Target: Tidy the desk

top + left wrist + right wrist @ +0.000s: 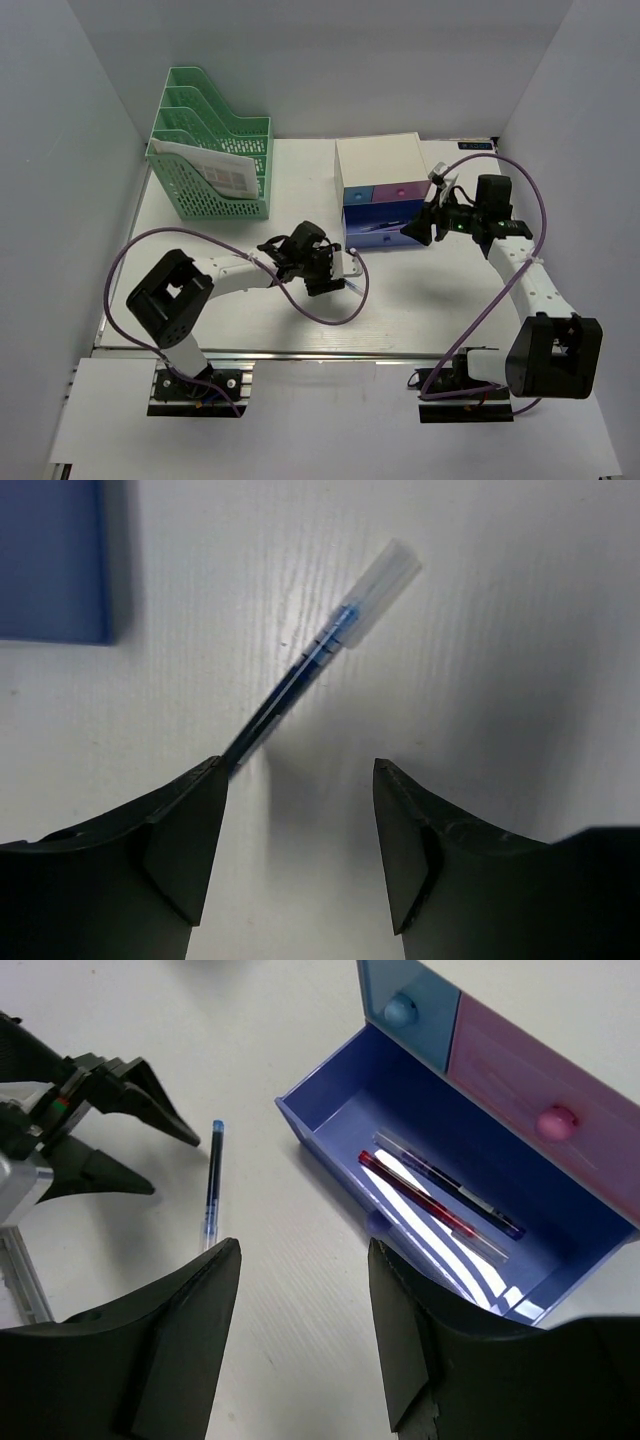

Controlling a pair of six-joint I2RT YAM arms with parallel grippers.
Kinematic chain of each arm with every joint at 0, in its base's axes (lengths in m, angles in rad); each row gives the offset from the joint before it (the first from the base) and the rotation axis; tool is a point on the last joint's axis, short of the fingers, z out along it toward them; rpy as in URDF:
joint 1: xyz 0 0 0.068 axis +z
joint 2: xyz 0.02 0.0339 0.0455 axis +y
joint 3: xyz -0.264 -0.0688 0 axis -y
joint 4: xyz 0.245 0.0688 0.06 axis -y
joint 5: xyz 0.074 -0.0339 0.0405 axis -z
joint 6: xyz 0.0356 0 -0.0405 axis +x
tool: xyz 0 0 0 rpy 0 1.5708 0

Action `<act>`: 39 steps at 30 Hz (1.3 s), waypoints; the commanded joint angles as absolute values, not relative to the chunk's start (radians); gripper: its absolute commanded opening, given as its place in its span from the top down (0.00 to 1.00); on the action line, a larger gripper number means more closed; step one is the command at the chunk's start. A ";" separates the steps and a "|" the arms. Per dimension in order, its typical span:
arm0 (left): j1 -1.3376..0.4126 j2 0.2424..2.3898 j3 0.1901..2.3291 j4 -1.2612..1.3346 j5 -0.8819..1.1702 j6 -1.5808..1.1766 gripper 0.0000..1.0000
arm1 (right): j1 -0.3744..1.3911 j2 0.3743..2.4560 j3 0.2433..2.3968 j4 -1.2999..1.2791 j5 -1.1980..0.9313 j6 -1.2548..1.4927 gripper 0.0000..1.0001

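White desk (pixel 410 300) spans the floor of the grey-walled cell, everything sits on it. Far left at the back: green file rack (pixel 212 150), papers in its front slot. Centre-left: left gripper (pixel 298 780) low over the desk, jaws released and apart, gripping nothing. Blue pen (pixel 310 665) lies flat on the desk, clear cap pointing away, its near end at the tip of one finger (pixel 185 830); contact unclear, probably just beside. Right of that: white drawer box (pixel 380 165), its blue drawer (pixel 400 1100) pulled out, red pen (pixel 420 1195) and dark pen (pixel 465 1197) lying inside side by side. Right gripper (pixel 300 1260) hovers at the drawer's front corner, jaws spread, empty.
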State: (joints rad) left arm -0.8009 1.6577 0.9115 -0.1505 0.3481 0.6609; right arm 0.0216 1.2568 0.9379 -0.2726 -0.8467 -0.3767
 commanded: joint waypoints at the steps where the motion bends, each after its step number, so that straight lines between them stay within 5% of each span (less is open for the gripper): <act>1: -0.804 1.660 0.933 -0.045 0.327 0.756 0.30 | 0.011 1.229 0.923 -0.245 -0.917 -0.379 0.40; 8: -0.795 1.808 1.077 -0.130 0.334 0.813 0.30 | 0.014 1.198 0.928 -0.262 -0.913 -0.414 0.40; 18: -0.785 1.957 1.301 -0.466 0.486 0.834 0.44 | 0.015 1.177 0.920 -0.261 -0.905 -0.428 0.40; 22: -0.785 1.942 1.243 -0.463 0.494 0.827 0.67 | 0.015 1.181 0.919 -0.261 -0.904 -0.431 0.40; 36: -0.785 1.767 1.009 -0.266 0.425 0.598 1.00 | 0.012 1.170 0.907 -0.244 -0.859 -0.433 0.40; 37: -0.776 1.749 1.011 -0.253 0.417 0.582 1.00 | 0.011 1.170 0.905 -0.244 -0.854 -0.434 0.44; 39: -0.776 1.694 1.028 -0.213 0.403 0.552 1.00 | 0.012 1.169 0.907 -0.238 -0.836 -0.422 0.72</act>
